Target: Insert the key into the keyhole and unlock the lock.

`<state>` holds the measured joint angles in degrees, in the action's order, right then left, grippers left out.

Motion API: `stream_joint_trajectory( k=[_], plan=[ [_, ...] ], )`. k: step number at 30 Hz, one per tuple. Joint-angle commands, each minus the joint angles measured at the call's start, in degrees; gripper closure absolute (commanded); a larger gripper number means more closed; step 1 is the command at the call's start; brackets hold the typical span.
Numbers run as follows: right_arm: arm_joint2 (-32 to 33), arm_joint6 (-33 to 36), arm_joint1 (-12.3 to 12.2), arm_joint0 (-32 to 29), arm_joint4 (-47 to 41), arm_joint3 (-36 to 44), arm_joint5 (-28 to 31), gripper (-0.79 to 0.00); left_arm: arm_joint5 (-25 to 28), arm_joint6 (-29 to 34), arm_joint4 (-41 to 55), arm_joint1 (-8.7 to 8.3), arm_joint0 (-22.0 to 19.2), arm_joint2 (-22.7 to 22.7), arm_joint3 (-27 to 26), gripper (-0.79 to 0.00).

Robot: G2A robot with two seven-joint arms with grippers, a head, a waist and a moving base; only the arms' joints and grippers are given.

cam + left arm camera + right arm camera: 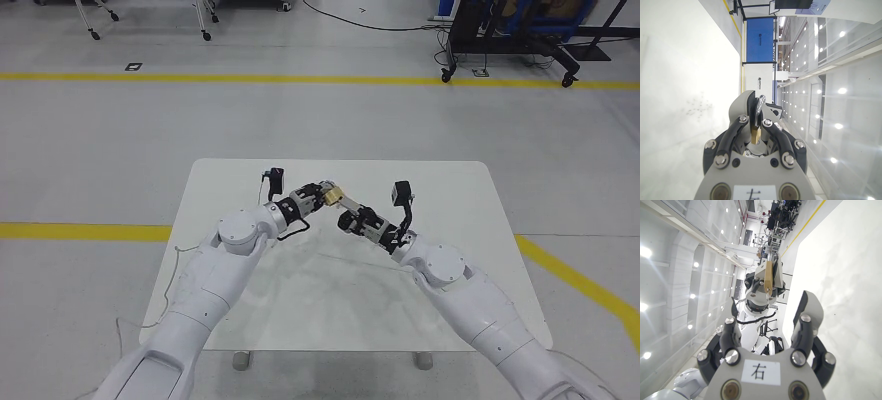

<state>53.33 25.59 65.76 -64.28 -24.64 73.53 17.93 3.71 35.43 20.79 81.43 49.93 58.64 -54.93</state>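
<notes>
**Lock** (768, 275): we record one brass padlock, held in the air over the far-middle part of the white surface (450, 200), between the two arms. Its steel shackle (760, 103) sits between the pads at the fingertips of the left end effector (318, 193). The brass body sticks out at the tips of those fingers, toward the right end effector. We cannot tell whether the shackle is sprung or locked.

**Key** (768, 293): we record one silver key, standing out of the end of the brass body opposite the shackle. We cannot tell whether it is turned.

**Left end effector**: it is clenched on the shackle and carries the lock clear of the surface.

**Right end effector** (769, 296): it is released, with its fingers (806, 302) spread wide and grasping nothing. It points at the lock from just beside it. In the right wrist view the key lines up with the gap between the fingers but lies beyond their tips.
</notes>
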Motion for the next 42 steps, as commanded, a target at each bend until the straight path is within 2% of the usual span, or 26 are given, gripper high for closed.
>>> stream_joint_trajectory(
  k=[1,4,6,9,12,15,16,23,27,34,37,41,42],
  plan=[
    [0.0,0.0,0.0,0.0,0.0,0.0,0.0,-0.785,-0.4,-0.1,1.2,0.15,0.1,0.2,0.2,0.0],
    [0.0,0.0,0.0,0.0,0.0,0.0,0.0,-0.785,-0.4,0.5,3.0,0.36,0.1,0.3,0.6,0.0],
    [0.9,1.4,0.2,-1.1,-6.5,1.4,0.1,-0.785,-0.1,1.5,4.5,0.51,0.0,0.5,0.9,0.0],
    [3.7,10.7,0.2,-2.4,-21.0,1.9,-2.4,-0.785,1.5,4.7,8.7,0.59,0.0,1.8,1.4,0.0],
    [4.9,17.6,0.3,-2.8,-27.7,1.2,-4.6,-0.77,3.4,8.7,12.2,0.6,0.2,2.8,1.6,0.0],
    [5.1,21.5,0.6,-2.8,-31.5,0.4,-5.6,-0.566,4.2,12.5,15.7,0.73,0.5,3.4,2.0,0.0],
    [5.0,22.4,0.7,-2.7,-32.4,0.2,-6.0,-0.526,4.2,13.3,16.6,0.77,0.4,3.5,2.3,0.0],
    [2.3,24.4,2.1,-0.7,-32.7,-2.5,-7.8,-0.369,4.5,15.6,18.4,1.08,0.0,3.3,3.5,0.0],
    [1.8,24.4,2.8,0.3,-33.5,-4.1,-7.7,-0.329,4.5,15.5,17.4,1.12,-0.1,3.0,3.6,0.0],
    [2.2,24.8,3.6,1.4,-34.6,-6.2,-7.1,-0.311,4.4,15.7,17.1,1.13,0.1,3.0,3.3,0.0],
    [2.4,24.9,3.8,1.5,-34.8,-6.6,-7.2,-0.256,4.4,15.8,17.0,1.14,0.1,3.0,3.1,0.0],
    [2.7,25.0,4.2,1.4,-35.4,-7.1,-7.7,-0.111,4.4,15.8,16.7,1.15,0.2,2.9,3.0,0.0],
    [2.7,25.0,4.3,1.4,-35.7,-7.3,-8.1,0.0,4.4,15.7,16.7,1.16,0.2,2.9,2.9,0.0]
  ],
)
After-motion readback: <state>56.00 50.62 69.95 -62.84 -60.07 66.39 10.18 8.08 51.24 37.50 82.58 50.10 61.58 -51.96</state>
